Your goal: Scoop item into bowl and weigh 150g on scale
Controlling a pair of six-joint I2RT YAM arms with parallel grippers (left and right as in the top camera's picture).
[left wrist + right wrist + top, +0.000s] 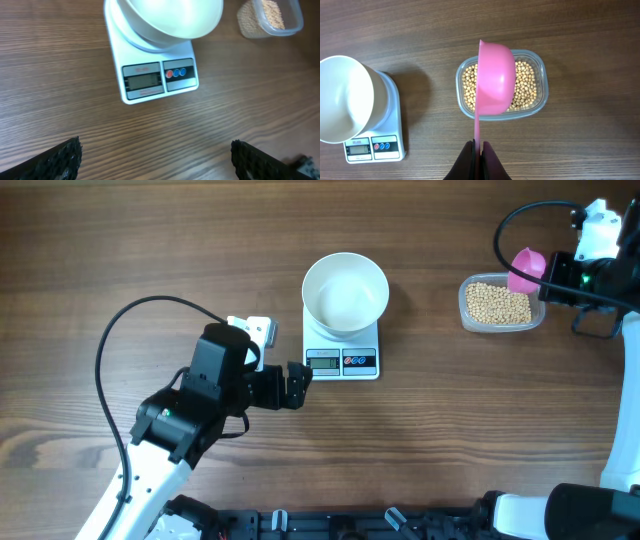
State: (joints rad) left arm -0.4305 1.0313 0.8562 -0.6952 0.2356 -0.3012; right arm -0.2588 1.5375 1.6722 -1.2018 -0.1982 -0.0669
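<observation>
Your wooden table (pixel 150 240), white bowl (pixel 345 292) on the scale (pixel 342 361), your left gripper (pixel 156 160) wide open near the scale's front, clear tub (pixel 465 305) at right, your right gripper (pixel 478 146) pinching the pink scoop (pixel 496 75) by its handle above it, soybeans (pixel 498 304) in the tub.

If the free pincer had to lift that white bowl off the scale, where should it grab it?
Probably the rim of the bowl, coming straight down from above, one finger inside and one outside. It sits upright and empty on the scale, its lip exposed all round, while its flaring walls look too wide to span. The open left pincer is nearest.
</observation>
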